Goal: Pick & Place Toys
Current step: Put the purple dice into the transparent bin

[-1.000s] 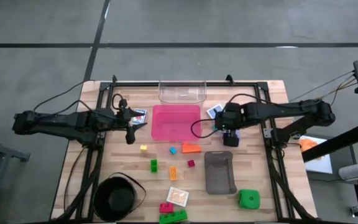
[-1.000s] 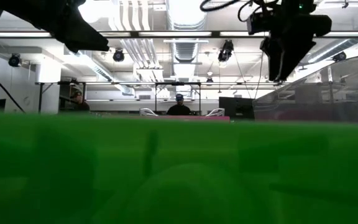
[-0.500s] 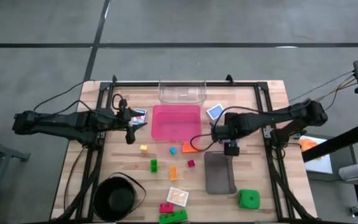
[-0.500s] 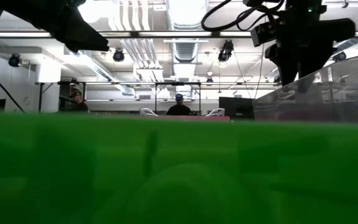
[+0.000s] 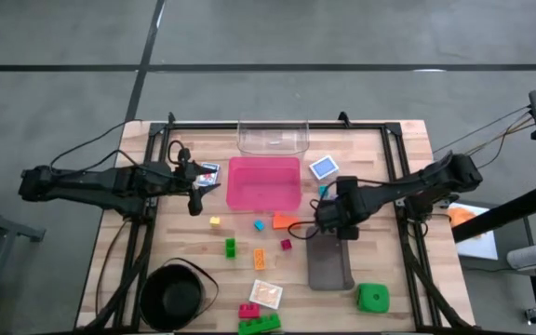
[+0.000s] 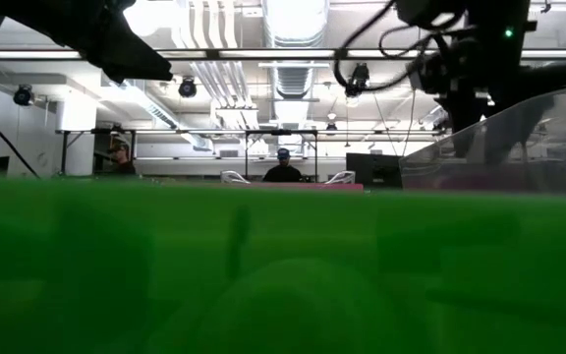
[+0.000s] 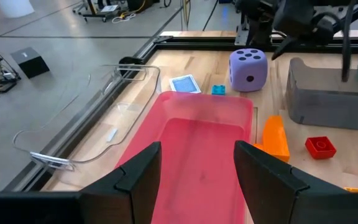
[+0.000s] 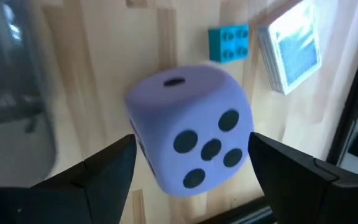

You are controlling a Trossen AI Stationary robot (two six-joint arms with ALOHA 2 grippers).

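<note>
High view: wooden desk (image 5: pixel 408 149); pink tray (image 5: pixel 264 182) at centre, clear tray (image 5: pixel 273 136) at its 12 o'clock, grey tray (image 5: pixel 328 261) at its 5 o'clock, black bowl (image 5: pixel 177 296) at its 7 o'clock. Left end effector (image 5: pixel 196 189) at the pink tray's 9 o'clock; right end effector (image 5: pixel 327 220) at its 4 o'clock. Green die (image 5: pixel 372 298), orange brick (image 5: pixel 285 221), blue card (image 5: pixel 323 167) on the desk. Left wrist view: fingers (image 7: pixel 139 171) parted moderately, empty, over the pink tray; purple die (image 7: pixel 248 69) beyond, beside the grey tray. Right wrist view: fingers (image 8: pixel 107 167) spread wide either side of the purple die, contact not discernible; small blue brick (image 8: pixel 228 43) near it. Low view: green blur.
</note>
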